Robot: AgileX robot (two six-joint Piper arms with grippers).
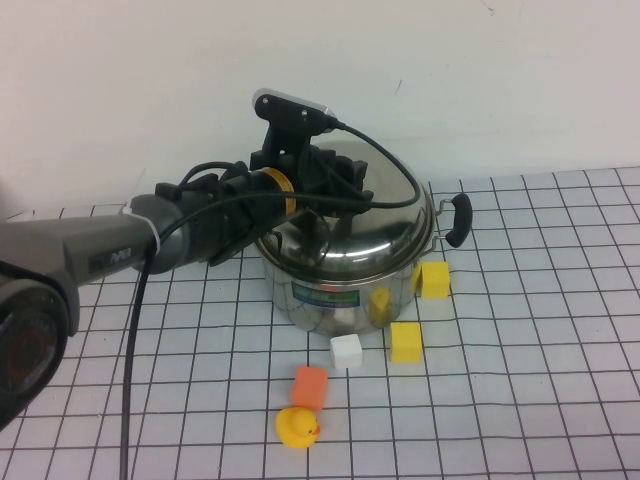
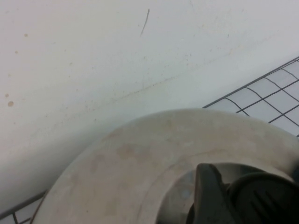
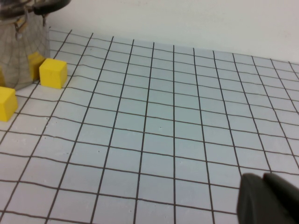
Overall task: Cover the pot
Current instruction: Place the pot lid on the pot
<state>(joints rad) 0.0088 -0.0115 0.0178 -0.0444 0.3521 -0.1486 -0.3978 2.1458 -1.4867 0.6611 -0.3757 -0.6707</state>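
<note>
Standing toward the far middle of the gridded table [image 1: 520, 400], the pot [image 1: 340, 290] is a shiny steel vessel with a blue-green label on its near wall and a black side handle [image 1: 458, 218] jutting out on its right. A domed steel lid [image 1: 370, 225] lies over its mouth, tilted slightly rather than plainly level. The left hand [image 1: 335, 180] is directly over the lid's centre, at the end of the left arm [image 1: 170, 235] that reaches in from the left; in the left wrist view the lid's broad curve [image 2: 140, 158] fills the lower part, with a dark finger [image 2: 210, 191] pressed beside the black knob [image 2: 261, 198], so the hand appears closed around the knob. Just right of the pot a yellow block [image 1: 434, 279] sits almost against its wall, and a second yellow block [image 1: 406, 341] lies nearer. A white block [image 1: 345, 350] rests in front of the pot, with an orange block [image 1: 310, 385] nearer still and a yellow rubber duck [image 1: 297, 427] nearest of all. The right hand [image 3: 271, 200] shows only as a dark edge in its own wrist view, low over bare grid well to the right of the pot; it is closed and empty.
</note>
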